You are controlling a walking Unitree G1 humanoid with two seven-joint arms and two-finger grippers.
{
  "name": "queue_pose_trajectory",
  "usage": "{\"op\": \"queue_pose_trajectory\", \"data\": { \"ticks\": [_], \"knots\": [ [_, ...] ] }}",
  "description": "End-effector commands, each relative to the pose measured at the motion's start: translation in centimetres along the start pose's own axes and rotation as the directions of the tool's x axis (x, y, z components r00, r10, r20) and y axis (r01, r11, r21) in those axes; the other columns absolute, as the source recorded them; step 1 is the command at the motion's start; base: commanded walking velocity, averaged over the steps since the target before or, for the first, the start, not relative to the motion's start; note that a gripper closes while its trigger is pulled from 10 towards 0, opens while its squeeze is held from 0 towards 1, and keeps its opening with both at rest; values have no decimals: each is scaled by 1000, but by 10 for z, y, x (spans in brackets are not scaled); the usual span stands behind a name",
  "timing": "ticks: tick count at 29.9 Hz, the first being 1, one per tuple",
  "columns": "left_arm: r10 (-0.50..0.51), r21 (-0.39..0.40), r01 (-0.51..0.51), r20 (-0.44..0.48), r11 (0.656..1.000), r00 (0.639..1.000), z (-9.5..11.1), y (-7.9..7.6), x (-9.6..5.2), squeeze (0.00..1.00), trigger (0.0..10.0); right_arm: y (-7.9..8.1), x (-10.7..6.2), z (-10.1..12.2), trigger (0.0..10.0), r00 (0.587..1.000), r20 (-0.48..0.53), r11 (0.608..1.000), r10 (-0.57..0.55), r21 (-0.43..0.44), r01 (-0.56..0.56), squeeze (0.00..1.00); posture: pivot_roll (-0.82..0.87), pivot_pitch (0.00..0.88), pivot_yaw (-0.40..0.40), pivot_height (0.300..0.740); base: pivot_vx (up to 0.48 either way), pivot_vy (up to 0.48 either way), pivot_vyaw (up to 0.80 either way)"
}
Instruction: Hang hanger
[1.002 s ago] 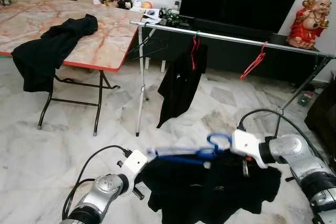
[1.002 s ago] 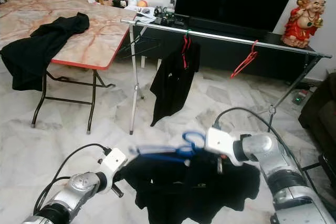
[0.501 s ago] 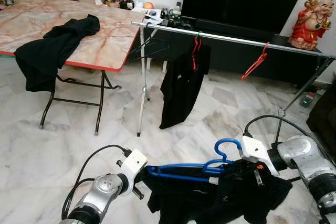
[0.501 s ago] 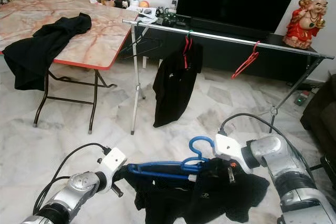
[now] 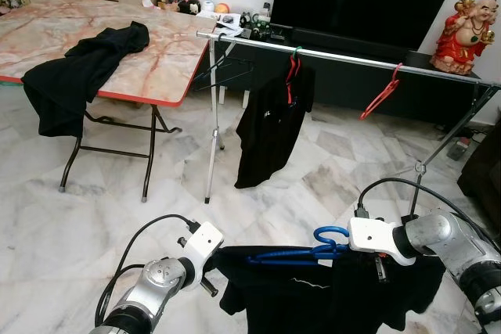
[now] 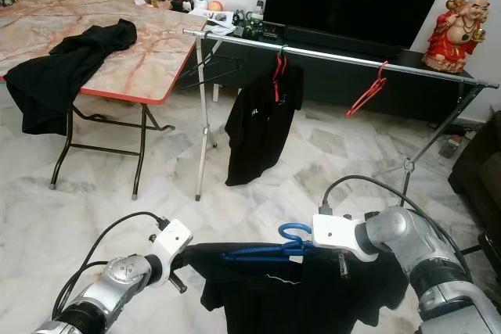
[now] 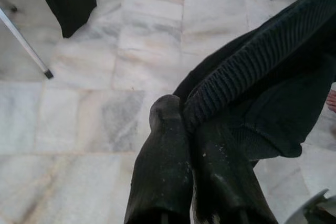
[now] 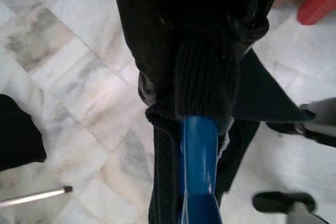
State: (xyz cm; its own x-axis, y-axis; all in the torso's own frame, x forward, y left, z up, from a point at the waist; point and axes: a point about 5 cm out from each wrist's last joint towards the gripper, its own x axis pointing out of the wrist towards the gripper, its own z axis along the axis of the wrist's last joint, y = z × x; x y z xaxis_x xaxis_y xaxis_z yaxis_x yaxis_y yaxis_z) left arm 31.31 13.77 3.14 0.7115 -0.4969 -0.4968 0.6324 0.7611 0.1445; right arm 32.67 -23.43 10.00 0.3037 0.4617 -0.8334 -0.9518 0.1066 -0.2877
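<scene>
Right now your two hands carry the black shirt (image 5: 313, 295) on the blue hanger (image 5: 301, 252) low over the marble floor (image 5: 102, 217). Your left hand (image 7: 191, 129) is clamped on the shirt's ribbed edge; your right hand (image 8: 184, 93) grips the collar and hanger. Ahead stands the metal rail (image 5: 352, 62), well apart, bearing a hung black shirt (image 5: 270, 127) and a red hanger (image 5: 381, 91). A tabletop (image 5: 117, 44) with dark clothes (image 5: 74, 72) stands to your left.

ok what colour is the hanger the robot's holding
Blue hanger, clearest in the left eye view, with a black shirt on it.
</scene>
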Motion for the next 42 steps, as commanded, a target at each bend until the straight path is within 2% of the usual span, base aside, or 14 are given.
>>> {"op": "queue_pose_trajectory", "data": {
  "ticks": [1,6,8,11,16,17,22,23,25,26,27,38,40,42],
  "knots": [
    [77,-17,-77,2,997,997,3,32,-17,0,0,13,2,-23,0,997,-73,996,-9,83,15,0,131,0,-140,740,0,0,0],
    [-20,-26,24,146,999,989,37,32,-23,0,0,24,27,-15,0,999,-32,992,-37,117,41,0,141,0,-133,740,0,0,0],
    [-112,-17,120,250,993,962,60,26,-30,0,0,28,38,-10,0,997,-18,988,-71,140,73,0,151,0,-132,740,0,0,0],
    [-218,44,215,308,976,926,78,17,-40,0,0,24,49,2,0,986,43,967,-162,204,150,0,161,0,-127,740,0,0,0],
    [-347,112,328,292,938,891,85,5,-51,0,0,18,57,14,0,958,83,928,-276,284,243,0,170,0,-123,740,0,0,0],
    [-453,157,426,232,891,861,85,-8,-61,0,0,13,63,27,0,927,137,880,-350,386,276,0,174,0,-121,740,0,0,0],
    [-538,184,508,195,841,820,87,-24,-67,0,0,13,73,47,0,899,236,853,-368,471,225,0,183,0,-121,740,0,0,0],
    [-553,189,523,185,831,812,88,-27,-67,0,1412,13,75,52,0,891,253,845,-376,487,218,0,183,0,-121,740,0,0,0],
    [-584,213,548,176,809,793,88,-33,-68,0,1333,11,76,57,0,879,277,838,-389,502,213,0,183,0,-121,740,0,0,0],
    [-609,216,573,175,790,774,88,-38,-69,576,8745,9,77,61,0,869,287,828,-404,519,213,0,183,0,-121,740,0,0,0],
    [-617,216,582,172,784,768,88,-40,-69,1000,10000,8,77,64,0,865,295,827,-406,522,209,0,185,0,-122,740,0,0,0],
    [-623,206,593,133,778,771,85,-43,-75,1000,10000,4,75,71,0,872,312,856,-378,476,201,0,189,0,-130,740,0,0,0],
    [-609,202,581,130,789,782,83,-41,-76,1000,10000,6,75,70,0,882,330,879,-337,445,169,0,189,0,-132,740,0,0,0],
    [-565,199,539,112,819,817,78,-32,-76,1000,10000,16,75,67,0,908,370,936,-195,347,60,0,190,0,-137,740,0,0,0]
  ]
}}
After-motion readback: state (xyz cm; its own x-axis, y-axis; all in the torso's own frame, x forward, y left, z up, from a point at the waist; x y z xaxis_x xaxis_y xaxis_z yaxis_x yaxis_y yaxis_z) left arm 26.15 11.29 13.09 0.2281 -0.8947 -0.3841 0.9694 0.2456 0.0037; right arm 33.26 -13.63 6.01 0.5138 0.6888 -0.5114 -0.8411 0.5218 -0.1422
